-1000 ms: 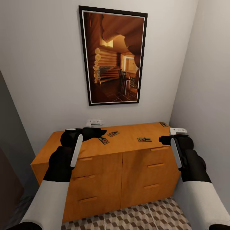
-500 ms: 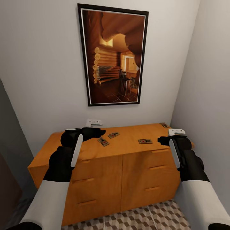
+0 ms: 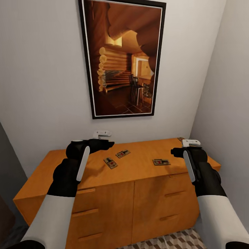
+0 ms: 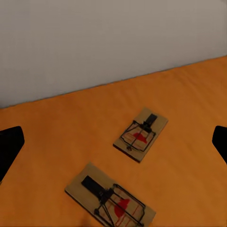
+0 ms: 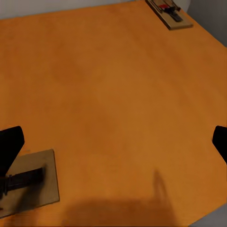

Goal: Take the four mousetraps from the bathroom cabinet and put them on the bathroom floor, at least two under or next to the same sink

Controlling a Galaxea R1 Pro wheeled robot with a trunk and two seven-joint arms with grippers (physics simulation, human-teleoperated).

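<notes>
hovering spread and empty, the left gripper (image 3: pixel 110 142) and right gripper (image 3: pixel 173 151) are leaving all mousetraps (image 3: pixel 110 163) lying on the cabinet (image 3: pixel 145 167) top; nothing is floored yet.

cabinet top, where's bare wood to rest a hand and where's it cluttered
Bare wood runs along the left part of the cabinet top and between the middle traps and the right trap. Busiest is the middle, where two traps lie close; another sits in the far right corner.
</notes>
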